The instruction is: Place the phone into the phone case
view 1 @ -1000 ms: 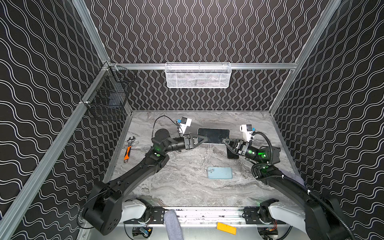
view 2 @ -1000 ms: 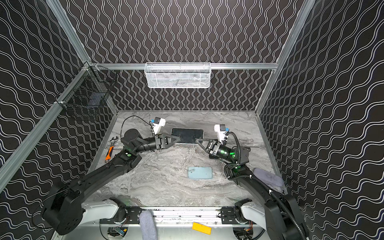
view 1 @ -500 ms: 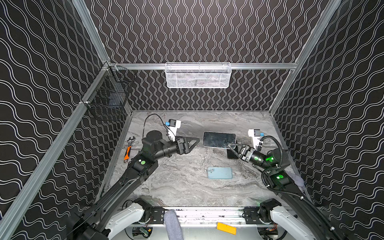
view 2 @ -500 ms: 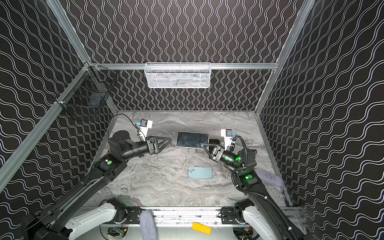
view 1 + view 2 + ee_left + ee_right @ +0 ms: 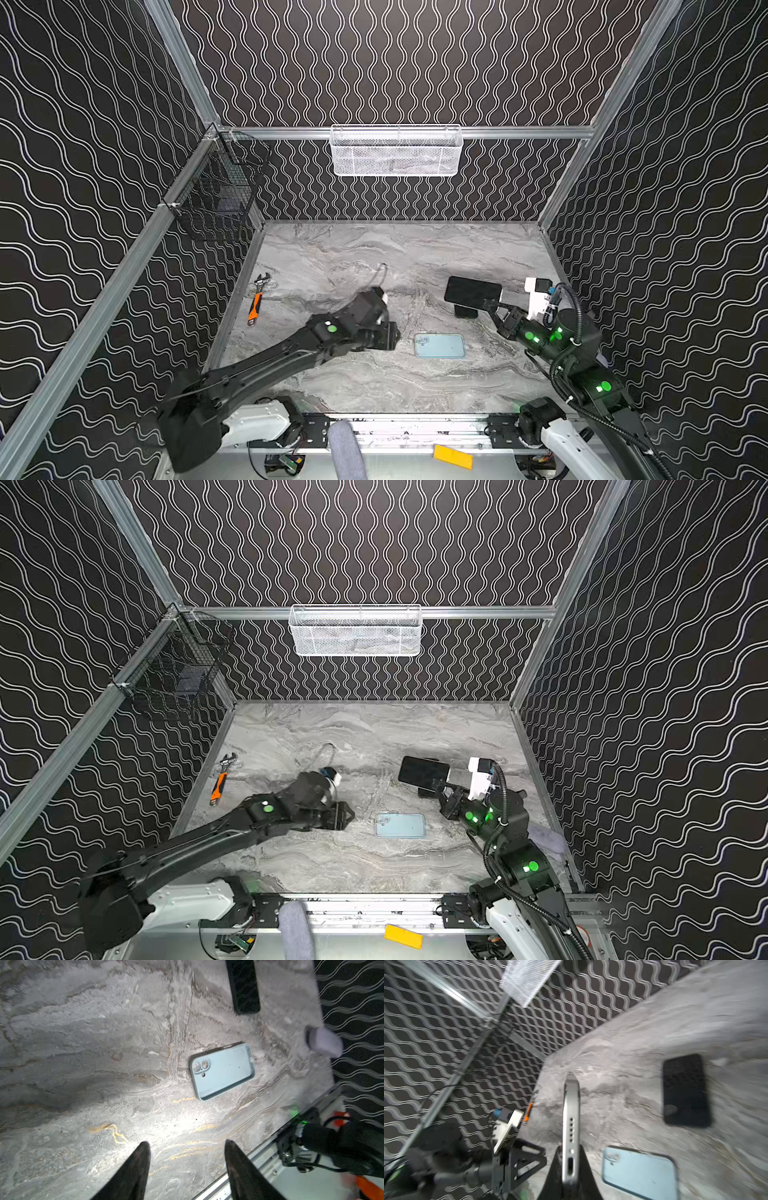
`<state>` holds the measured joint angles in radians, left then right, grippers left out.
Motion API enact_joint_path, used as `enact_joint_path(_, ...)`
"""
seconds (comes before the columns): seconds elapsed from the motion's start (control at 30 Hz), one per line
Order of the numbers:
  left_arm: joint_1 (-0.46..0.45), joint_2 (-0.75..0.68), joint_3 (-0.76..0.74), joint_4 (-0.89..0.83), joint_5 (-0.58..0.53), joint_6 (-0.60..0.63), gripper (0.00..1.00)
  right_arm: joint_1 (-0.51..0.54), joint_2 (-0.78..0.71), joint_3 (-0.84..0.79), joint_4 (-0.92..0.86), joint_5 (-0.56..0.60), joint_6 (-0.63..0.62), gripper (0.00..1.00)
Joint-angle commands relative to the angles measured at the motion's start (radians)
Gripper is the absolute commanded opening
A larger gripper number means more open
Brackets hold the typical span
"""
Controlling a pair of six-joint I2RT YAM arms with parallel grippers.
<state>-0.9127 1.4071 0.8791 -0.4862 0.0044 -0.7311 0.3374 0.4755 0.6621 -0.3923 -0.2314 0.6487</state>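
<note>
An orange-handled wrench [image 5: 257,297] is seen at the left edge of the table [image 5: 374,253]. The left gripper [image 5: 392,337] is held low just beside the phone case [image 5: 439,345], its jaws apart and empty. The pale blue case is laid flat, open side up. Behind it, the phone [image 5: 473,291] is held clear of the table, clamped at one end by the jaws of the right gripper [image 5: 489,306]. A black slab [image 5: 685,1091] is seen lying on the table nearby, and a purple cloth [image 5: 546,839] by the right wall.
</note>
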Motion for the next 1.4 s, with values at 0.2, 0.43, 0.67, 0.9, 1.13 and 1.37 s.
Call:
enact_joint_path(0.2, -0.170, 0.327, 0.156, -0.048, -0.171, -0.173, 0.54, -0.001, -0.125, 0.033, -0.190, 0.172, -0.043, 0.00)
enact_joint_path(0.43, -0.184, 0.457, 0.248, -0.056, -0.192, -0.214, 0.50, -0.001, -0.169, 0.022, -0.204, 0.161, -0.044, 0.00)
enact_joint_path(0.67, -0.184, 0.575, 0.333, -0.064, -0.157, -0.204, 0.46, -0.001, -0.202, 0.016, -0.209, 0.158, -0.050, 0.00)
enact_joint_path(0.9, -0.181, 0.643, 0.399, -0.131, -0.204, -0.198, 0.34, -0.001, -0.214, -0.008, -0.190, 0.147, -0.050, 0.00)
enact_joint_path(1.13, -0.173, 0.689, 0.422, -0.139, -0.226, -0.196, 0.27, -0.001, -0.206, -0.020, -0.161, 0.129, -0.049, 0.00)
enact_joint_path(1.37, -0.154, 0.710, 0.414, -0.109, -0.204, -0.190, 0.18, -0.001, -0.195, -0.037, -0.138, 0.113, -0.043, 0.00)
